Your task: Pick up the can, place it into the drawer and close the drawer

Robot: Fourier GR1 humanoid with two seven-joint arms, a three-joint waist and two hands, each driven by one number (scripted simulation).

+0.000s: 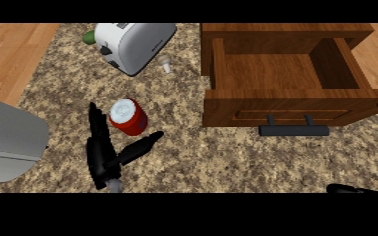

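Head view: the red can [129, 117] stands on the speckled table [192, 150], toward its left part, with a white top; no writing on it can be read. The left hand [102, 152] lies spread just beside the can, fingers straight along its left side, thumb reaching below it, holding nothing. The wooden drawer [288, 87] stands pulled out at the right, its dark handle [294, 129] facing the near edge. Only a tip of the right hand [351, 189] shows at the near right corner; I cannot tell its state. A white toaster [133, 45] sits near the far edge.
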